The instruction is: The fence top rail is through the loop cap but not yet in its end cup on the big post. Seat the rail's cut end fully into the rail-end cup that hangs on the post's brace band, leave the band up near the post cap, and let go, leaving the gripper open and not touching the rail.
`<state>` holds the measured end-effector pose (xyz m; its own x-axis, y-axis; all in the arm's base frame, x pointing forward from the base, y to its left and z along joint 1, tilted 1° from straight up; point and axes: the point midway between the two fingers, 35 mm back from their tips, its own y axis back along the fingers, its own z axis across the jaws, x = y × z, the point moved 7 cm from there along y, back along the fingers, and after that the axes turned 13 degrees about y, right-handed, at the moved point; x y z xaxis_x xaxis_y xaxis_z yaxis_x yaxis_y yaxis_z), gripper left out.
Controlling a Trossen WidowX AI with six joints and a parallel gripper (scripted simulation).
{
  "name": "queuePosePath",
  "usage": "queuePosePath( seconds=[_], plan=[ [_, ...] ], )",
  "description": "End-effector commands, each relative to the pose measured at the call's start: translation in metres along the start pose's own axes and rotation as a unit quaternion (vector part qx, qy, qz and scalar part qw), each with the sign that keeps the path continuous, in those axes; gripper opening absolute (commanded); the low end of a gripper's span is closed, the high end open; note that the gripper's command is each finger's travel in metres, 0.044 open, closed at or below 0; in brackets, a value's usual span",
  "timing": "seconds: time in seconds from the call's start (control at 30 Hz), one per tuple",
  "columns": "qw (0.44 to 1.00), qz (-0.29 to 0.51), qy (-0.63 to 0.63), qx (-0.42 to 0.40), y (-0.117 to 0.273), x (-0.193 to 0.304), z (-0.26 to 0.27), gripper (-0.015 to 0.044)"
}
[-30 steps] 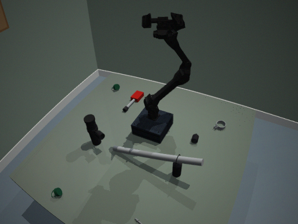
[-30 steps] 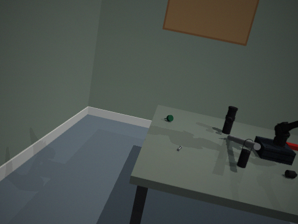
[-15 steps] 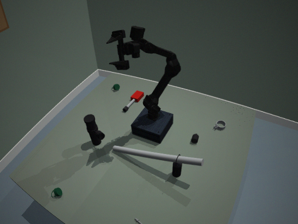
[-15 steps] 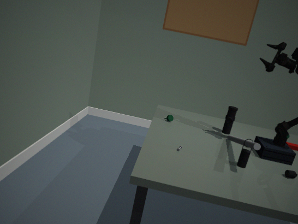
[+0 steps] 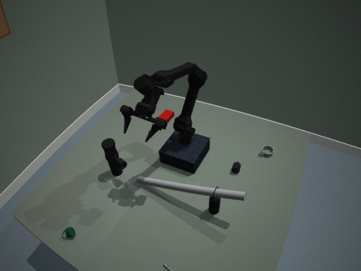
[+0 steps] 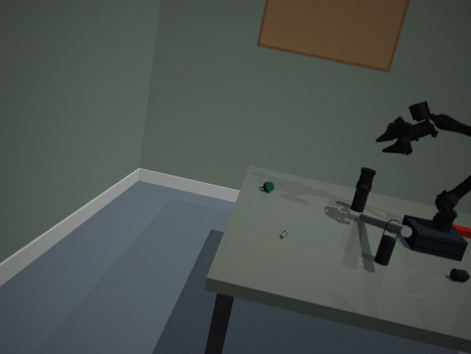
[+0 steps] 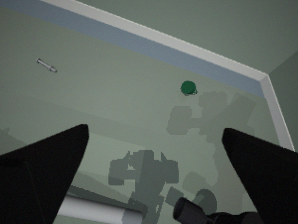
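Observation:
The white fence rail [image 5: 185, 188] [image 6: 379, 222] [image 7: 95, 210] passes through the wire ring of the loop cap on the short black post [image 5: 214, 205] [image 6: 385, 250]. It slopes; its greyer end is low, at or near the table beside the big post's foot, outside the cup. The big black post [image 5: 108, 149] [image 6: 366, 177] stands upright. A dark cup [image 5: 122, 163] juts from its band, around mid-height, toward the rail side. My gripper [image 5: 135, 137] [image 6: 379, 146] [image 7: 157, 132] is wide open and empty, raised above the table and touching neither post nor rail.
A green cup-like part [image 5: 70, 232] [image 6: 268, 186] [image 7: 188, 88] and a small metal pin [image 5: 167, 267] [image 6: 283, 234] [image 7: 46, 65] lie on the table. A red block [image 5: 166, 116] shows behind the gripper. A black cap [image 5: 236, 167] [image 6: 459, 274] and a grey ring [image 5: 268, 151] lie to the right of the robot base [image 5: 185, 152].

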<state>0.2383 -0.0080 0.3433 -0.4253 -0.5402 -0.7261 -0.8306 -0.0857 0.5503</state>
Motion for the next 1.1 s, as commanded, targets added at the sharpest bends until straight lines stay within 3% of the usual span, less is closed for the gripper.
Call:
queuePosePath(
  seconds=[0.0, 0.13, 0.43, 0.73, 1.07],
  plan=[
    [0.990, 0.099, -0.085, -0.051, -0.025, 0.026, 0.031, 0.0440],
    [0.967, 0.195, -0.146, -0.075, -0.039, 0.051, 0.059, 0.0440],
    [0.970, 0.199, -0.114, -0.079, -0.042, 0.054, 0.055, 0.0440],
    [0.959, 0.191, 0.178, -0.111, -0.061, 0.084, 0.003, 0.0440],
    [0.841, 0.175, 0.489, -0.153, -0.067, 0.131, -0.056, 0.0440]
  ],
)
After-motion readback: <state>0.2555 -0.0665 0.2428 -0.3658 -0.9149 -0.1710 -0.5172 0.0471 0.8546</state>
